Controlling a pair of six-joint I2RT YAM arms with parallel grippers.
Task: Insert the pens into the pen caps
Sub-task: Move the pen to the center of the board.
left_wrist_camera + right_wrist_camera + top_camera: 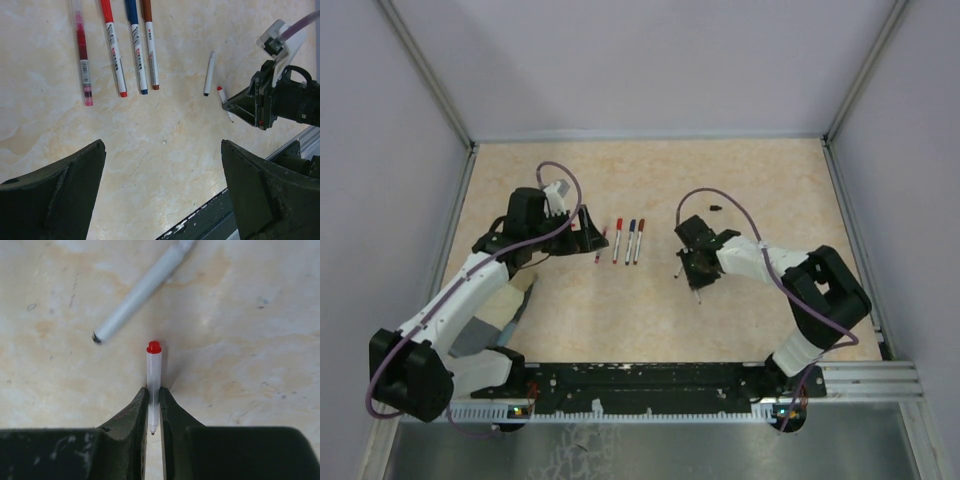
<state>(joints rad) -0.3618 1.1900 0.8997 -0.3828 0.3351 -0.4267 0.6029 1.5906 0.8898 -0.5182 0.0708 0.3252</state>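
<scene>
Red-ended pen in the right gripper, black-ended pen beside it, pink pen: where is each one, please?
red-ended pen (153, 371), right wrist view, white barrel.
black-ended pen (137, 294), right wrist view, mid barrel.
pink pen (82, 56), left wrist view, mid barrel.

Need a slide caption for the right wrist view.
Right jaws clamp a red-ended pen; a black-ended pen lies loose ahead on the table.

Nothing reads clearly from here. The three capped pens (136, 47) carry dark printing along their white barrels, too small to make out. The pink pen (83, 60) wears a striped, barcode-like label.
</scene>
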